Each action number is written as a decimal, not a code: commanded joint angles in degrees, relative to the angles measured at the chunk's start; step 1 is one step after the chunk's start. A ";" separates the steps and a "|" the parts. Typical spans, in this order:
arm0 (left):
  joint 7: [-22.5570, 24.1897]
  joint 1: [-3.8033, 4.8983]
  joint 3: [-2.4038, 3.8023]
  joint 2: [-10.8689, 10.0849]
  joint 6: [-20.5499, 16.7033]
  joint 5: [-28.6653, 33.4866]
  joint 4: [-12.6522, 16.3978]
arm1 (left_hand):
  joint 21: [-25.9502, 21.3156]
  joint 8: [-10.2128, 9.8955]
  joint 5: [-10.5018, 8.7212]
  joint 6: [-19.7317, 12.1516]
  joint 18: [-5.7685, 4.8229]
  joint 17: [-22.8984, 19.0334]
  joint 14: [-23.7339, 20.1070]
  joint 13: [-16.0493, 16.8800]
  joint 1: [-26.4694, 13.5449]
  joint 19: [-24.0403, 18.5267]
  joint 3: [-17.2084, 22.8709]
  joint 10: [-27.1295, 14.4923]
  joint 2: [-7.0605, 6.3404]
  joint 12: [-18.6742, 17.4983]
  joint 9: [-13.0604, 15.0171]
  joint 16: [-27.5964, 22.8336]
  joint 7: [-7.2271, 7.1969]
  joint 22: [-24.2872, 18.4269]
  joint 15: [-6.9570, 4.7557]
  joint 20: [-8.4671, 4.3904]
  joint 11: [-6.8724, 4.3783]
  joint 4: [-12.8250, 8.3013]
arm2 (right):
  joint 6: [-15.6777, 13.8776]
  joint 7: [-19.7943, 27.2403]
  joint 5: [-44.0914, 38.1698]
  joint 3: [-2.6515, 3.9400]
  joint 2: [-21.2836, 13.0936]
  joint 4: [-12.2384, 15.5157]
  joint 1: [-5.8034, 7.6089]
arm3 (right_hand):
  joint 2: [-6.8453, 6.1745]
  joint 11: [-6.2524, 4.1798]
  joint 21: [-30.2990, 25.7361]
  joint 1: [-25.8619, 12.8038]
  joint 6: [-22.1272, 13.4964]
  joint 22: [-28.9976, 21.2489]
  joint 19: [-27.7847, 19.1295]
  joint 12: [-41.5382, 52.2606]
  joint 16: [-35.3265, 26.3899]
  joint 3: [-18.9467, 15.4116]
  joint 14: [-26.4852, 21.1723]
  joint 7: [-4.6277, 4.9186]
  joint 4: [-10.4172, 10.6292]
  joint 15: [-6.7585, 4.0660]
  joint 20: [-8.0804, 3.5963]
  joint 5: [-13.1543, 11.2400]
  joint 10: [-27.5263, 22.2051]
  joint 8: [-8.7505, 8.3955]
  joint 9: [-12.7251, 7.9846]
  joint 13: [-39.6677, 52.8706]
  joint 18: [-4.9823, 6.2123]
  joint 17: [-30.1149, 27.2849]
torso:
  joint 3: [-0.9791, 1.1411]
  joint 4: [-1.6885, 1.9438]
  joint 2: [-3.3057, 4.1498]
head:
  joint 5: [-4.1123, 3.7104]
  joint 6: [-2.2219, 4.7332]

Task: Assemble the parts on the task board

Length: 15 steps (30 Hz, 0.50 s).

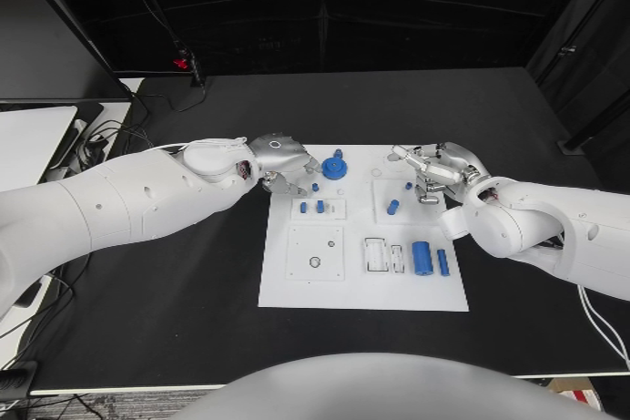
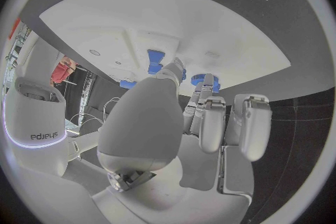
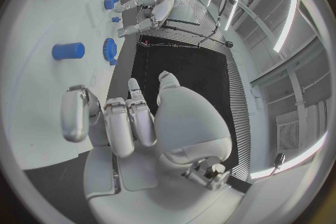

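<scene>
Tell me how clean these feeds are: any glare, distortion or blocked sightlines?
Head view: even light, sharp, no glare on the task board. Left wrist view: fisheye bends the board's edges, and the left hand covers much of the middle. Right wrist view: same bending, bright ceiling strips at the rim, the right hand in front, the blue cylinder crisp.

Both arms reach inward. The left hand hangs empty, fingers apart. The right hand likewise holds nothing, fingers spread.

I see the black table carrying the white task board flat at its middle; what look like cables trail near its far-left corner.
</scene>
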 commanded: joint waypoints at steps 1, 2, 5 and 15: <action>-2.17 0.11 0.01 -0.79 -7.19 -0.34 0.65 | -0.43 0.48 0.47 -2.53 0.20 10.42 4.00 0.11 -0.47 4.10 -0.54 -1.45 -0.37 0.47 0.00 -0.31 0.77 14.30 0.72 0.77 0.40 0.04 | 0.50 0.34 -0.08 0.02 -0.01 0.07 0.06 | 0.58 0.36 0.00 -0.05 -0.44 10.22 -0.27 0.14 0.14 -0.31 5.95 1.11 0.07 0.25 -0.01 0.34 6.17 0.28 0.07 15.08 0.56 15.10 | 0.04 0.07 -0.01 | 0.05 0.10; -2.57 0.12 0.01 -1.12 -8.42 -0.34 0.83 | -0.56 0.66 0.56 -3.39 0.24 10.29 3.95 0.13 -0.37 3.98 -0.51 -1.98 -0.47 0.57 0.03 -0.36 0.95 14.25 0.87 0.91 0.54 0.05 | 0.50 0.35 -0.08 0.02 0.01 0.06 0.06 | 0.58 0.36 0.00 -0.05 -0.44 10.22 -0.27 0.14 0.14 -0.31 5.95 1.11 0.07 0.25 -0.01 0.34 6.17 0.28 0.07 15.08 0.56 15.10 | 0.04 0.09 -0.02 | 0.03 0.12; -3.71 0.16 0.01 -2.21 -12.38 -0.34 1.50 | -3.13 1.71 0.57 -5.34 0.99 7.08 2.48 0.14 0.32 1.53 -0.02 -4.18 -0.50 0.69 0.24 -1.79 1.49 13.23 1.32 1.33 1.08 0.06 | 0.42 0.53 -0.08 0.02 0.07 0.06 0.06 | 0.58 0.36 0.00 -0.05 -0.44 10.22 -0.27 0.14 0.14 -0.31 5.95 1.11 0.07 0.25 -0.01 0.34 6.17 0.28 0.07 15.08 0.56 15.10 | 0.00 0.08 0.00 | -0.05 0.26; -4.40 0.45 0.01 -7.37 -20.66 5.09 5.64 | -31.28 11.14 0.21 -4.67 7.27 -29.37 -15.12 0.19 4.26 -20.13 4.87 -2.80 1.27 6.22 2.07 -28.02 0.26 1.02 -0.30 0.16 -0.18 0.03 | -1.00 2.62 -3.67 0.16 -3.39 2.57 1.50 | -0.10 -0.07 -1.31 4.73 -0.81 9.70 -1.45 -0.28 0.14 0.30 5.95 0.64 -1.98 -0.05 -0.21 0.07 5.29 1.77 0.03 14.49 0.99 15.10 | -0.02 0.50 -0.05 | -0.60 0.44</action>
